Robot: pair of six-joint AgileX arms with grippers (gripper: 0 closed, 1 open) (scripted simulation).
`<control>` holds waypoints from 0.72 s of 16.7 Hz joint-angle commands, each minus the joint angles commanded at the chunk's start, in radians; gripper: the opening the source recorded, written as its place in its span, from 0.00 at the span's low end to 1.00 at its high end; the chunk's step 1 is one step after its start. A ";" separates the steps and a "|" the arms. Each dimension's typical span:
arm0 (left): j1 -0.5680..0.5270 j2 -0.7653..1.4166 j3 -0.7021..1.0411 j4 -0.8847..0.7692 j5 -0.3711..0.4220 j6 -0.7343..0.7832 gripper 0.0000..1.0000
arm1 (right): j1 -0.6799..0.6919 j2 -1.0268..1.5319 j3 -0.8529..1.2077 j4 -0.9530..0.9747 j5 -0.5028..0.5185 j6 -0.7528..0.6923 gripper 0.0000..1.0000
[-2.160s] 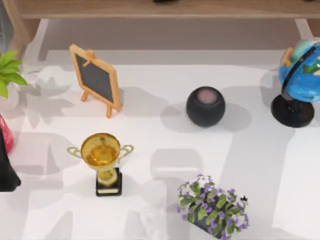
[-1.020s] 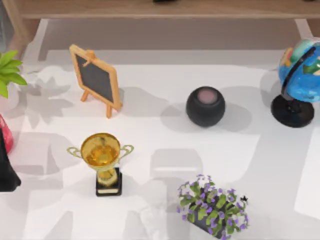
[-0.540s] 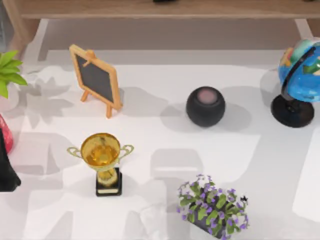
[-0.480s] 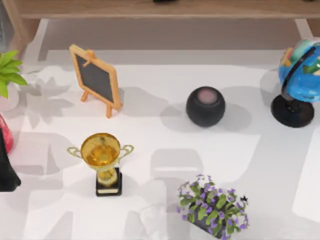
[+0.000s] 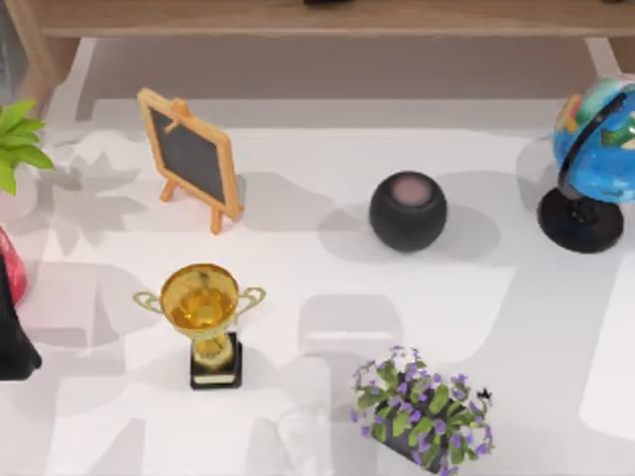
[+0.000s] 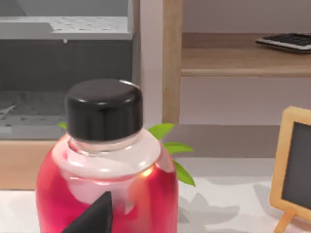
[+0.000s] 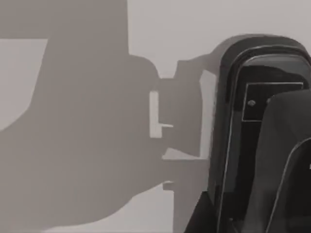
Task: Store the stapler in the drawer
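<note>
Stapler (image 7: 243, 126): a black, round-ended body lying on the white table (image 7: 87, 184), seen close up in the right wrist view. It is directly at the right gripper (image 7: 286, 165), whose dark grey part overlaps the stapler's near side. Whether there is contact cannot be told, and neither can how far this gripper is open or whether it has hold of anything.

Left gripper (image 6: 92, 221): a black tip shows just in front of a red bottle (image 6: 109, 184) with a black cap. How far open it is cannot be told, and no grasp is visible. Beyond the bottle from this gripper stand green leaves (image 6: 170, 145) and a grey cabinet (image 6: 63, 29). A wooden shelf (image 6: 243, 60) is to one side and a small chalkboard (image 6: 296, 170) is nearer.

Top view, on the table: chalkboard, trophy (image 5: 203, 317), dark speaker (image 5: 408, 210), globe (image 5: 595, 159) and purple flowers (image 5: 422, 412), all well apart from one another.
</note>
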 joint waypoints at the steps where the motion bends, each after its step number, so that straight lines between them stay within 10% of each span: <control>1: 0.000 0.000 0.000 0.000 0.000 0.000 1.00 | 0.000 0.000 0.000 0.000 0.000 0.000 0.68; 5: 0.000 0.000 0.000 0.000 0.000 0.000 1.00 | 0.000 0.000 0.000 0.000 0.000 0.000 0.98; 12: 0.000 0.000 0.000 0.000 0.000 0.000 1.00 | 0.000 0.000 0.000 0.000 0.000 0.000 1.00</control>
